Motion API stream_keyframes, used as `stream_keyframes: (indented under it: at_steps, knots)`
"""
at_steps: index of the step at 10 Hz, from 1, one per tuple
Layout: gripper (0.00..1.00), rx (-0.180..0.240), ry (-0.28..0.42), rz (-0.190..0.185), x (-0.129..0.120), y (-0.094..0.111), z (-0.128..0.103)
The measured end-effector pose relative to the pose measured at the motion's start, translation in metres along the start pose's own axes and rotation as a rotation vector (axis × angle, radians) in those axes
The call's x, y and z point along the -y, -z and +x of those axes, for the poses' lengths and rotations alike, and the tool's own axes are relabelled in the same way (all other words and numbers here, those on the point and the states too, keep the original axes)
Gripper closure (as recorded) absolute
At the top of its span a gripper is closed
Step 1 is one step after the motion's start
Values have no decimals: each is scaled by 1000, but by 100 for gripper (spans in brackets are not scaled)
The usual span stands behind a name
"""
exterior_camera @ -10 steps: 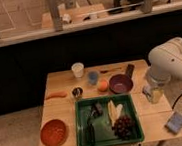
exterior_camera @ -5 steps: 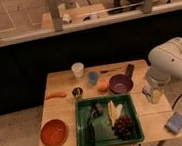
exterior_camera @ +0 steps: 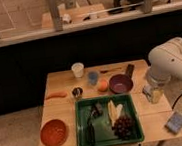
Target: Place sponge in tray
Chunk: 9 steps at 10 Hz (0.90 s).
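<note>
White arm hooks in from the right, end effector (exterior_camera: 153, 94) pointing down, fingers apart and empty. Sponge (exterior_camera: 175, 122) lies near it, tray (exterior_camera: 105, 136) on its other side.

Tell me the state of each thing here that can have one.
sponge: lying flat at the front right corner of the table, outside the tray, not held
tray: holds grapes and other items, no sponge
gripper: fingers open, empty, over the table's right edge, behind the sponge
orange bowl: upright, looks empty
purple bowl: upright
white cup: upright
blue cup: upright
</note>
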Motion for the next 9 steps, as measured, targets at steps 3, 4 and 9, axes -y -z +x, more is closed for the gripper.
stream_keyframes:
  at_steps: [3, 4, 9]
  knots:
    - [20, 0, 0, 0, 0, 0, 0]
    - [20, 0, 0, 0, 0, 0, 0]
    - [20, 13, 32, 10, -7, 3, 3]
